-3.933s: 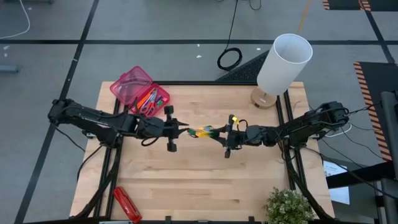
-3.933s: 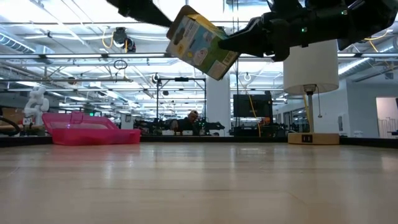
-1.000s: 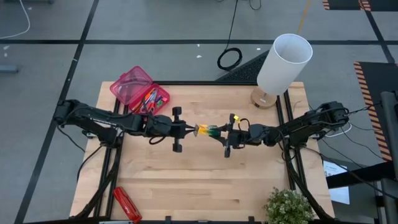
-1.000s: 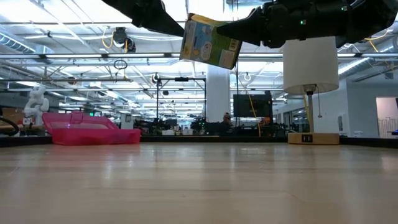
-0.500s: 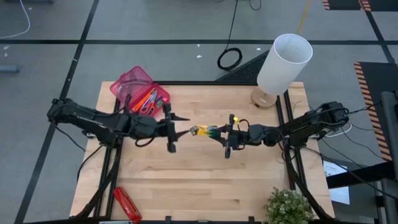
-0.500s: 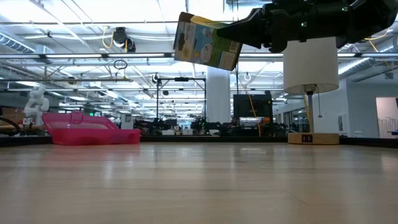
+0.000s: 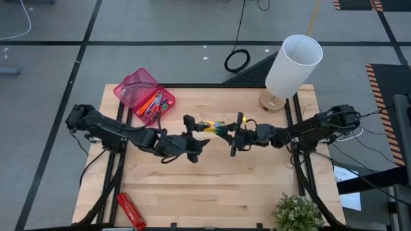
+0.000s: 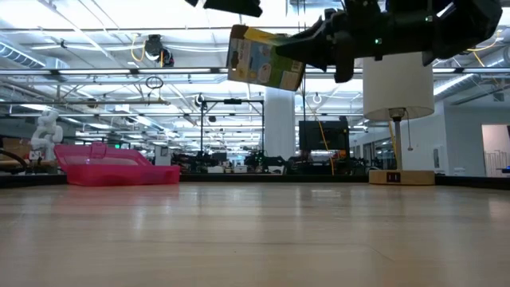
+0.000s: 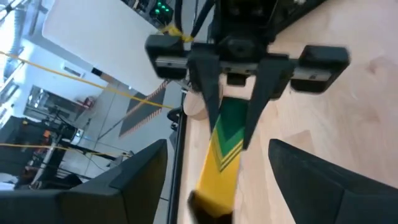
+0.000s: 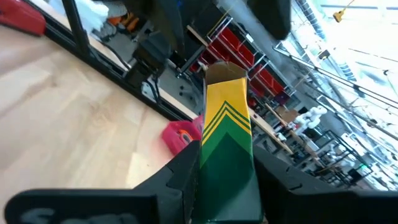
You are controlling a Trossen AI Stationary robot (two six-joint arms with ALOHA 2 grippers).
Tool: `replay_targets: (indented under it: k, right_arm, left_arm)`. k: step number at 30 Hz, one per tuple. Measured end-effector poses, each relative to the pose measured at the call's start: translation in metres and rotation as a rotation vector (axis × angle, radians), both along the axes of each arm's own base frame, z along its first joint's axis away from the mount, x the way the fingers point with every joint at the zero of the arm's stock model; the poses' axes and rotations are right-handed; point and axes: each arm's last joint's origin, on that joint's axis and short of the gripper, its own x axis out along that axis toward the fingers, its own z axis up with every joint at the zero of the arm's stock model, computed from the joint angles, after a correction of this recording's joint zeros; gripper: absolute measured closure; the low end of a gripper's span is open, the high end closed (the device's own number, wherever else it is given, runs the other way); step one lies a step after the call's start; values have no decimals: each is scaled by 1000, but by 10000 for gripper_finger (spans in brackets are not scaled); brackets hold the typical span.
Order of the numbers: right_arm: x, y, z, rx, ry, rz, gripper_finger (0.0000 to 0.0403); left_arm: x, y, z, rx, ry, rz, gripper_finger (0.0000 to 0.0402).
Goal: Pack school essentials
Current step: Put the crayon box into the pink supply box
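We see the green-yellow crayon box [image 7: 214, 126] midair at frame centre above the bench [image 7: 212, 186], pinched by the right tool [image 7: 230, 133], left tool [image 7: 200, 142] spread wide nearby; likely light, crushable cardboard, best gripped across flat faces.

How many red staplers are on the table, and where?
1. The red stapler lies at the table's front-left corner, far from the pink case at the back left. None other shows.

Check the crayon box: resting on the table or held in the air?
In the air. The right gripper clamps the crayon box well above the table.
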Motion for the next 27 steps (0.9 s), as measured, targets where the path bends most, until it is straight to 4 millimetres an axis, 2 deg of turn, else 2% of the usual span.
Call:
replay_targets:
  k: [4,15,23,27]
  right_arm:
    - [0,-4,0,-20,6,-16,301]
    - [0,-6,-1,-55,18,-20,301]
    - [1,-3,0,-74,11,58,301]
    - [1,-4,0,-75,11,55,301]
  left_arm:
    - [6,3,-3,11,16,9,119]
    - [16,35,-23,54,143,92,119]
    - [23,38,-35,94,198,91,122]
    - [22,33,-35,111,203,80,154]
